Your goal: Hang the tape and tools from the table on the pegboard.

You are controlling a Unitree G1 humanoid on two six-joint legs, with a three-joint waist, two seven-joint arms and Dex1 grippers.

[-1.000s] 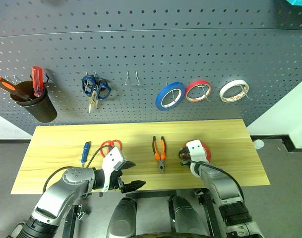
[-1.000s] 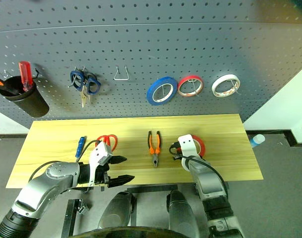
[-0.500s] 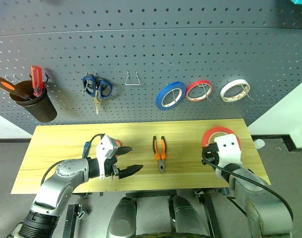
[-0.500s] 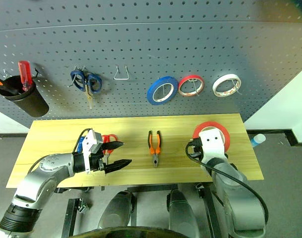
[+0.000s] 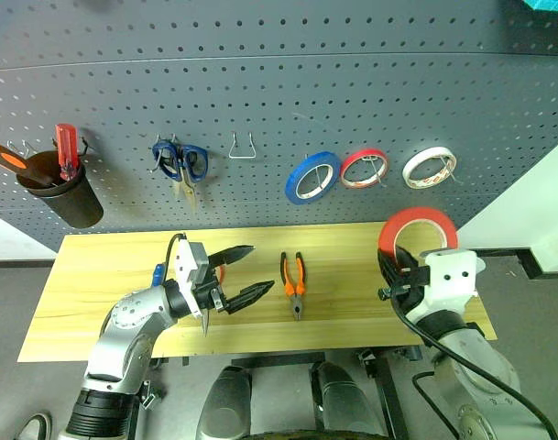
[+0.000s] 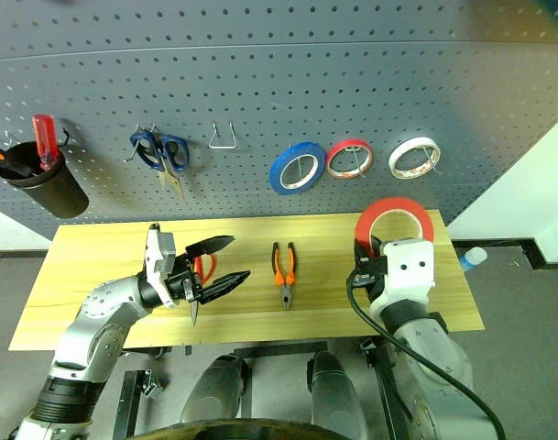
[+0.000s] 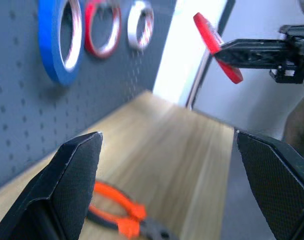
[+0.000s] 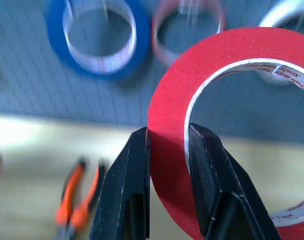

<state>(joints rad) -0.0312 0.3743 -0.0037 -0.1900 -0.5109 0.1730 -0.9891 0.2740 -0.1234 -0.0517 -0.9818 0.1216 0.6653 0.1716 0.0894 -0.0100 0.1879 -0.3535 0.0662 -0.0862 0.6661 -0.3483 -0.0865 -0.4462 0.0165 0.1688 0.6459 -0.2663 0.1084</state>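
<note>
Up off the table (image 5: 104, 266) goes the red tape (image 5: 417, 228) since a second ago; back then it sat on the wood by the right gripper (image 8: 167, 150), now it's held upright in the air over the table's right end, below the white roll (image 5: 431, 168) on the pegboard (image 5: 279, 101). The ring's wall is pinched between the two black fingers, one inside the hole, one outside. It's a wide, bright red ring with a pale inner core with small print on it, clearly bigger than the blue roll (image 5: 312, 177) and the thin red roll (image 5: 364, 168) hanging behind. The left gripper (image 5: 237, 273) has risen too and hovers with its fingers spread wide, holding nothing, over the red-handled scissors (image 6: 202, 269). The orange-and-black pliers (image 5: 295, 278) lie flat mid-table, just beside it.
</note>
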